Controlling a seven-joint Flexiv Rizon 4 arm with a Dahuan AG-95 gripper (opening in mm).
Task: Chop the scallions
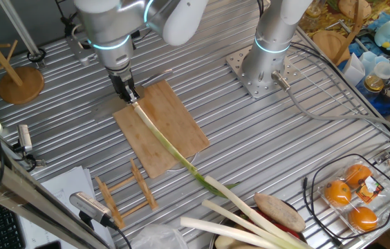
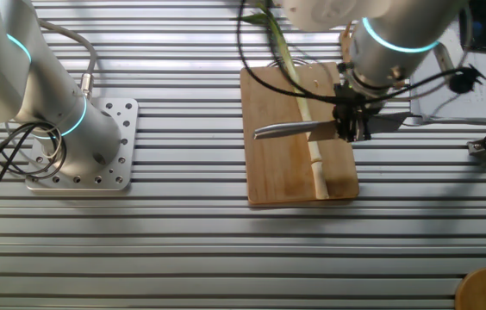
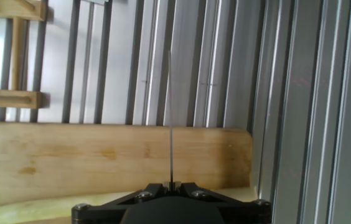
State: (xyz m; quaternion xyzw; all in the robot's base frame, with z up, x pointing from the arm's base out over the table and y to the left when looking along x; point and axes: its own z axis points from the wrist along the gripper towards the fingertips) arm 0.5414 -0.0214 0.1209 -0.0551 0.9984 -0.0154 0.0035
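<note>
One long scallion (image 1: 171,146) lies lengthwise along the wooden cutting board (image 1: 174,111). Its pale end is near the gripper and its green end runs off the board's near edge. In the other fixed view the scallion (image 2: 312,129) runs lengthwise along the board (image 2: 277,168). My gripper (image 2: 352,120) is shut on a knife (image 2: 288,130), whose blade is held well above the stalk and the board. In the hand view the blade (image 3: 171,124) shows edge-on between my shut jaws (image 3: 172,185), over the board (image 3: 88,158). A pale strip of scallion (image 3: 26,208) shows at the bottom.
Thicker pale leek-like stalks (image 1: 240,223) lie at the near edge beside a brown root vegetable (image 1: 278,209). A wire basket (image 1: 383,181) holds bagged oranges. A small wooden rack (image 1: 122,194) lies near the board. A wooden stand (image 1: 19,79) and a second arm's base (image 1: 264,69) stand behind.
</note>
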